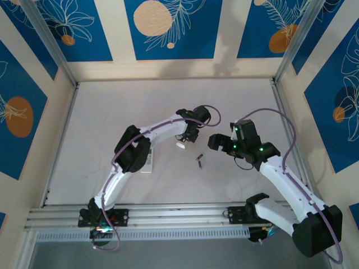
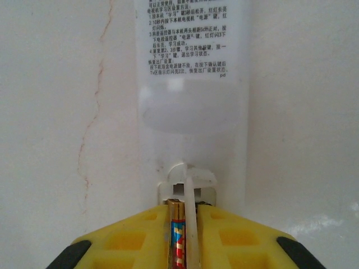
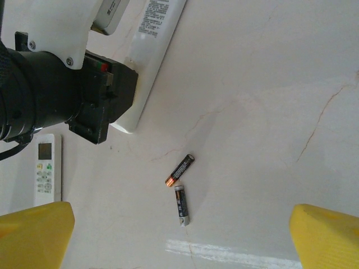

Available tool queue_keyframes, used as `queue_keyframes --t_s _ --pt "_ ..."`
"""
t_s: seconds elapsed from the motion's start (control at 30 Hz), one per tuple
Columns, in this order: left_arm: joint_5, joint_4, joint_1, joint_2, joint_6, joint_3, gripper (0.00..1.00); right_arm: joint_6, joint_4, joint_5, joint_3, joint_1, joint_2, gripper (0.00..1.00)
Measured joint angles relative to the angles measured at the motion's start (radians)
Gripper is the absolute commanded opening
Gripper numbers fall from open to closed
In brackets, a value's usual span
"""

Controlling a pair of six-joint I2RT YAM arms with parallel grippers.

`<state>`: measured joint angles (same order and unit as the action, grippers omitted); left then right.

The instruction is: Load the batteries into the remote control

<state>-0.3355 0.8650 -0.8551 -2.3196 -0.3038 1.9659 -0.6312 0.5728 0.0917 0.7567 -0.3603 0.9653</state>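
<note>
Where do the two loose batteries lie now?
The two loose batteries lie close together on the white table, mid-frame in the top view, between the left gripper and the right gripper.

The left tool (image 2: pixel 183 212) shows its two yellow fingers (image 2: pixel 134 238) at the bottom edge, pinched close on a battery (image 2: pixel 177 235) with a red and gold wrap. A thin white strip stands just beside it. Directly ahead lies a white remote (image 2: pixel 193 112), printed label (image 2: pixel 188 39) facing up, its open battery compartment (image 2: pixel 185 188) touching the fingertips. A faint brown crack (image 2: pixel 92 112) runs down the pale surface (image 2: pixel 303 140) to the left.
</note>
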Motion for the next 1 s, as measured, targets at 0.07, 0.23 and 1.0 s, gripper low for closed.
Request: queue_keyframes --t_s 0.07,0.23,1.0 --pt "-0.003 -0.001 0.000 0.010 0.005 0.000 0.07 0.000 0.000 -0.001 0.000 0.001 0.000 0.98" --pt "0.006 -0.002 0.003 0.069 0.012 0.000 0.00 -0.003 0.000 -0.007 0.000 0.001 0.000 0.98" --pt "0.526 -0.828 -0.001 0.844 0.740 -0.797 0.00 -0.053 0.019 -0.485 0.362 0.214 0.040 0.87"
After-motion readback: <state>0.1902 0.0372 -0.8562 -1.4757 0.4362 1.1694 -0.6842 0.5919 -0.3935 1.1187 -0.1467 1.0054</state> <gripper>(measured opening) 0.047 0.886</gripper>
